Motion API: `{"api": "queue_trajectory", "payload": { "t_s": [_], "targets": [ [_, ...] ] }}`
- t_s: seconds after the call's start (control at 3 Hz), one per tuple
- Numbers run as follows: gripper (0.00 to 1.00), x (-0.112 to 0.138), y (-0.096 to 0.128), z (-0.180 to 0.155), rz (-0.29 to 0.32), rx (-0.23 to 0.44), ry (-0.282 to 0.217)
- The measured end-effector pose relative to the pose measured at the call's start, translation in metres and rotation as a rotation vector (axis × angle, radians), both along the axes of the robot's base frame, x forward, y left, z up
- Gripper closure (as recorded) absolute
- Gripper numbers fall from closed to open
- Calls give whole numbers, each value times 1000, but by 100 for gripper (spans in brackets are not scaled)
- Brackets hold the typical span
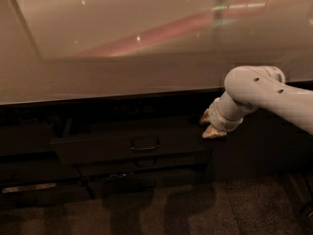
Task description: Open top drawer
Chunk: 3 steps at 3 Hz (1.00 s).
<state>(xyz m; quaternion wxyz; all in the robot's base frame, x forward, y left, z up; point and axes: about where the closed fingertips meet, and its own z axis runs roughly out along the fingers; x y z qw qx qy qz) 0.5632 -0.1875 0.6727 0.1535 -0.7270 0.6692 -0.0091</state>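
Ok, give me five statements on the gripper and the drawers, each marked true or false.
1. The arm is on the right of the view. True.
2. The gripper is on the handle of the top drawer. False: it is right of the handle, near the drawer's right end.
3. The handle sits mid-front on the top drawer. True.
4. The gripper hangs above the counter. False: it is below the counter's edge, in front of the drawers.
5. A slimmer front lies under the top drawer. True.
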Motion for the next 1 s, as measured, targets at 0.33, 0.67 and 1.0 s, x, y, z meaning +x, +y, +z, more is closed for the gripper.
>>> {"api": "queue_trajectory", "payload": {
  "t_s": [0.33,0.67,1.0],
  "targets": [
    [89,0,0,0,0,0,0],
    [100,0,0,0,0,0,0],
    [100,0,0,0,0,0,0]
  ]
}}
